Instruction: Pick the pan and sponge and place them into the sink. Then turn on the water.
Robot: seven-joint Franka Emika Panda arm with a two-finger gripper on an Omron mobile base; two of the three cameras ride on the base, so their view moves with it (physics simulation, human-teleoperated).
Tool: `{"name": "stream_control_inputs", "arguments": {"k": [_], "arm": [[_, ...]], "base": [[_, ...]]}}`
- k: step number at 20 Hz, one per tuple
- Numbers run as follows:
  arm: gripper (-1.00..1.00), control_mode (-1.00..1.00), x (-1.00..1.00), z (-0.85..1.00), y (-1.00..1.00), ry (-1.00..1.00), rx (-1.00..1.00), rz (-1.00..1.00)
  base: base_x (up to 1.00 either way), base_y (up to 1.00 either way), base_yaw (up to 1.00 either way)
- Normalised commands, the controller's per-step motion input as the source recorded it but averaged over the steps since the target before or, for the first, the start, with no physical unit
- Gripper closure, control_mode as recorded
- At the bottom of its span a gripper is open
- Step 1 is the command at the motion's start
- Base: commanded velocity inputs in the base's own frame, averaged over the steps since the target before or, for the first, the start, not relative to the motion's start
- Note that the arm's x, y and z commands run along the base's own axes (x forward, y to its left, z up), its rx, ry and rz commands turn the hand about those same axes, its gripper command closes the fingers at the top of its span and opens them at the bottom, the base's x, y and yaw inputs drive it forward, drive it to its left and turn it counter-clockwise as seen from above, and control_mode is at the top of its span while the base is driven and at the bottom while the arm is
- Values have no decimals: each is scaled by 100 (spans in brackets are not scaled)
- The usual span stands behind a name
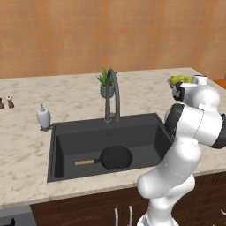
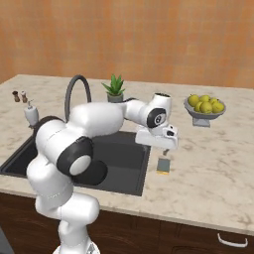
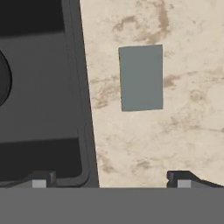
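The black pan (image 1: 115,157) with its wooden handle lies on the floor of the dark grey sink (image 1: 66,132). Its rim shows at the left edge of the hand view as pan (image 3: 3,78). The sponge (image 2: 163,165) lies flat on the counter just right of the sink's rim (image 2: 141,173), grey face up, seen from the hand as sponge (image 3: 141,78). My gripper (image 2: 166,150) hangs a little above the sponge, open, with nothing between its fingertips (image 3: 42,180). The arched faucet (image 1: 112,92) stands behind the basin. The water is out of view.
A fruit bowl (image 2: 204,110) with yellow-green fruit stands at the back right. A potted plant (image 1: 106,84) sits behind the faucet, a soap dispenser (image 1: 43,117) left of the sink, and two small shakers (image 1: 5,102) at the far left. Bare counter lies around the sponge.
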Motion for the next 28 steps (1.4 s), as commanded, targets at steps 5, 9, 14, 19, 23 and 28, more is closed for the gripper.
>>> {"name": "stream_control_inputs", "arguments": {"k": [5, 9, 14, 19, 23, 28], "arm": [[-100, -100, 36, -34, -13, 1, 5, 1], [-100, -100, 31, -38, -16, 2, 0, 1], [-100, -100, 24, -50, -13, 1, 0, 1], [-100, -100, 5, -50, -3, 0, 0, 3], [-100, -100, 0, -47, 0, 0, 0, 4], [-100, -100, 0, -46, 0, 0, 0, 5]], "base": [[0, 0, 0], [0, 0, 0], [0, 0, 0], [0, 0, 0], [0, 0, 0], [0, 0, 0]]}}
